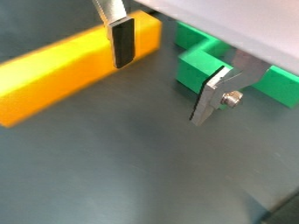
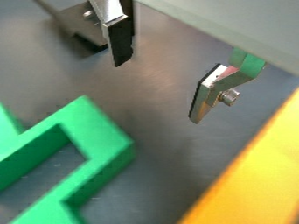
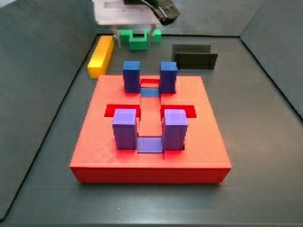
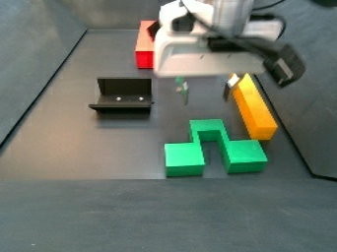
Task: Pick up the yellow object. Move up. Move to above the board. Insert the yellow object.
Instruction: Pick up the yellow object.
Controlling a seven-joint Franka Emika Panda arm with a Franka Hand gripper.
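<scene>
**Open gripper held over bare floor, bar and green block to either side**

In a wrist view, the yellow object (image 1: 65, 72) is seen lying flat on the dark floor outside the jaws, with its end just behind one finger (image 1: 121, 44). The gripper (image 1: 163, 86) is held with its jaws wide apart, and nothing is gripped between them; only bare floor is shown in the gap. Beyond the opposite finger (image 1: 214, 94), the green block (image 1: 216, 66) is found. In a side view, the gripper (image 4: 200, 91) is seen hanging between the fixture (image 4: 121, 96) and the yellow object (image 4: 253, 106), beyond the green block (image 4: 211, 148). The board (image 3: 151, 133) is set well apart from the jaws, with purple posts (image 3: 127, 126) standing on it.
</scene>
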